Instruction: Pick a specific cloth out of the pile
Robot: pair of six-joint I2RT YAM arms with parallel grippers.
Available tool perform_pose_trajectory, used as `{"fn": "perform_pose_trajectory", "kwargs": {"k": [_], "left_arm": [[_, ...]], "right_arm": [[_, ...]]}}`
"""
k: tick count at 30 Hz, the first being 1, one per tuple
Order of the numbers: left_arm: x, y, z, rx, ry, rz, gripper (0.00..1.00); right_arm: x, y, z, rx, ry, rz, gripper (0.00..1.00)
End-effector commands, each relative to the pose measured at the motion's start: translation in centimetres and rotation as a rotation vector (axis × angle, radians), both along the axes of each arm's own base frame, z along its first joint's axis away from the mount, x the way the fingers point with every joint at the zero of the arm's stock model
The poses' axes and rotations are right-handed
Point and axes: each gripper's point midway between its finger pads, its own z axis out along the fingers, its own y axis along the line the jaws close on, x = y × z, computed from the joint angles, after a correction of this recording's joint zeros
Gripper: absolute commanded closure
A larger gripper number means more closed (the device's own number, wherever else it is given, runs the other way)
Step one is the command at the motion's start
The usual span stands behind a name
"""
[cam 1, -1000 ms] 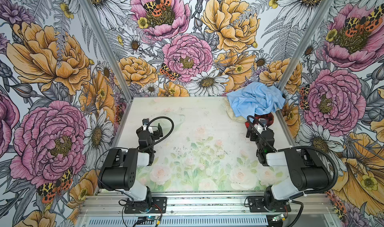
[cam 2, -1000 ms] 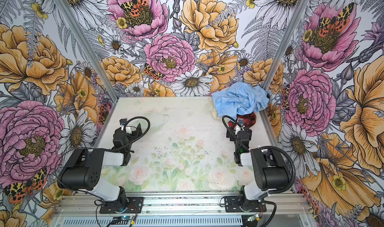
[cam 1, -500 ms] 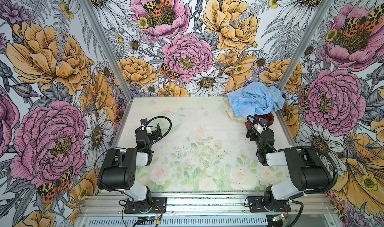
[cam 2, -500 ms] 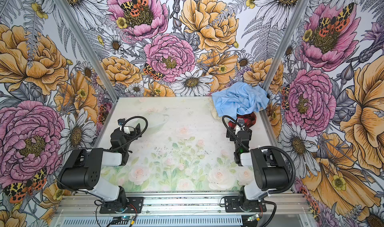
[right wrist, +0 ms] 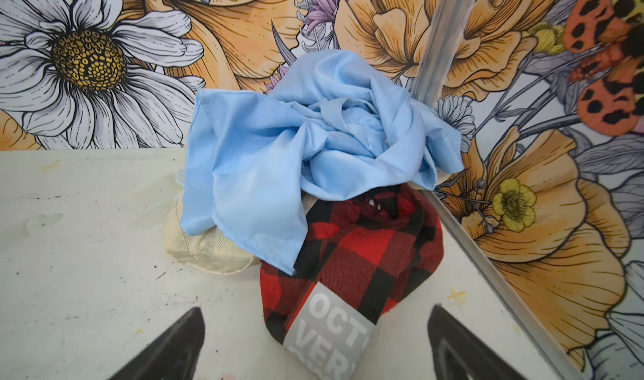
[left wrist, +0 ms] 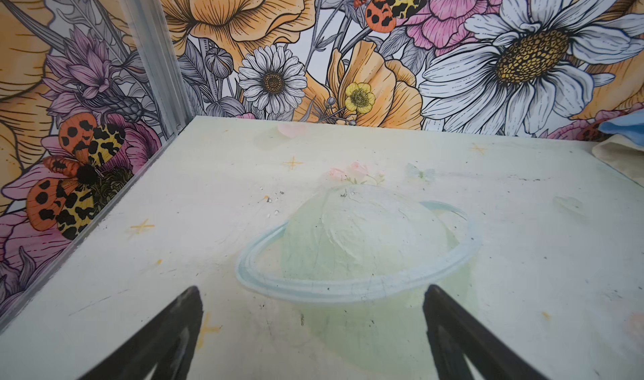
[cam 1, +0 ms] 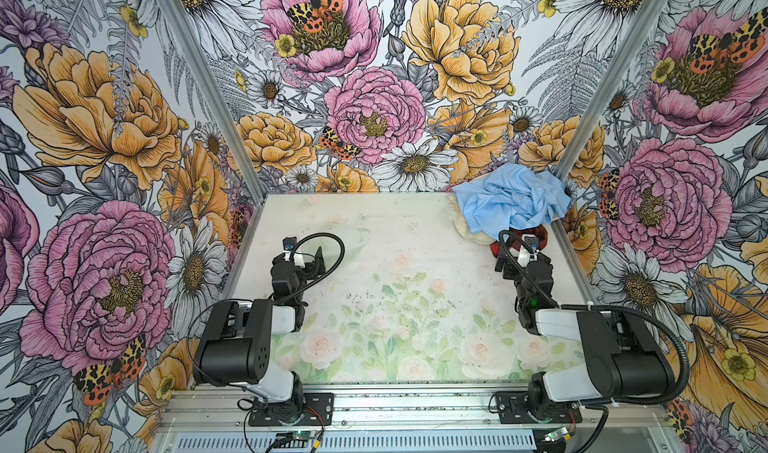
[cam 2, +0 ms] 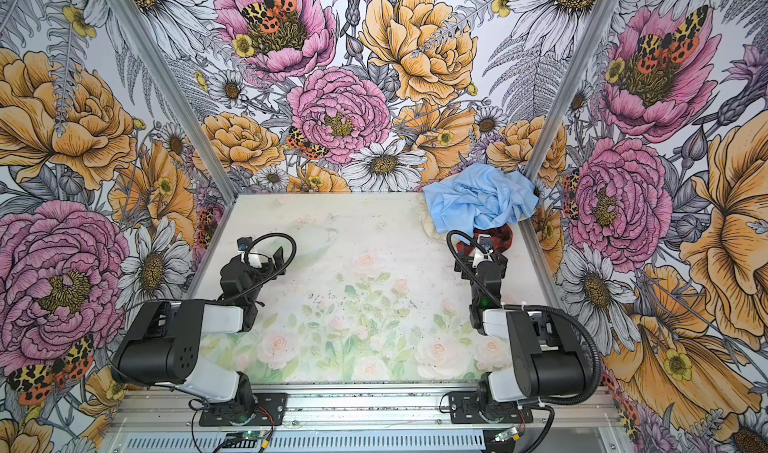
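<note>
Flowered wallpaper closes round a pale printed table, and in both top views the pile sits in the far right corner. A light-blue cloth lies on top, a cream cloth shows at its near left edge, and the red-and-black plaid cloth peeps out on the near side. The right gripper hangs just before that plaid edge, while the left gripper is well apart across the table, so the right arm is plainly the nearer. From the left wrist, spread fingers frame only bare table. From the right wrist, the fingers stand wide and empty. The plaid cloth lies straight ahead between them, its grey label nearest and its long axis running away under the blue one.
</note>
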Motion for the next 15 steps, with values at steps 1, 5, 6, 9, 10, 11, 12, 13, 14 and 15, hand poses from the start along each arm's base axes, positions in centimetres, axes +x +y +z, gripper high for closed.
{"fn": "perform_pose_trajectory", "kwargs": {"k": [1,5,6,9,10,11,12,13,14,15], "left_arm": [[-1.0,-1.9,3.0,0.074,-0.063,-0.056,0.01],[-3.0,-8.2,4.8,0.264,-0.096,-0.190,0.01],[-3.6,-10.2,5.3,0.267,-0.109,-0.250,0.01],[-5.3,-15.5,6.3,0.274,-0.139,-0.418,0.01],[-5.7,-17.3,6.3,0.265,-0.130,-0.479,0.01],[-6.3,-19.4,6.3,0.240,-0.112,-0.560,0.01],[-7.1,-21.4,6.0,0.225,-0.095,-0.650,0.01],[-8.1,-23.9,5.7,0.212,-0.083,-0.758,0.01],[-9.2,-26.2,5.2,0.205,-0.069,-0.862,0.01],[-10.1,-28.0,4.9,0.194,-0.061,-0.949,0.01]], "right_arm": [[-0.9,-0.8,1.0,0.003,-0.022,-0.062,0.00],[-2.2,-3.5,1.7,0.044,-0.032,-0.241,0.00],[-2.3,-4.0,1.7,0.060,-0.016,-0.272,0.00],[-1.9,-4.7,0.4,0.122,0.069,-0.309,0.00],[-1.5,-4.5,-0.2,0.148,0.099,-0.295,0.01],[-1.1,-4.3,-0.8,0.172,0.127,-0.284,0.01],[-0.9,-4.3,-1.3,0.185,0.151,-0.290,0.01],[-0.6,-4.3,-1.9,0.195,0.177,-0.292,0.01],[-0.4,-4.3,-2.4,0.193,0.205,-0.296,0.01],[-0.3,-4.5,-2.5,0.196,0.219,-0.313,0.01]]}}
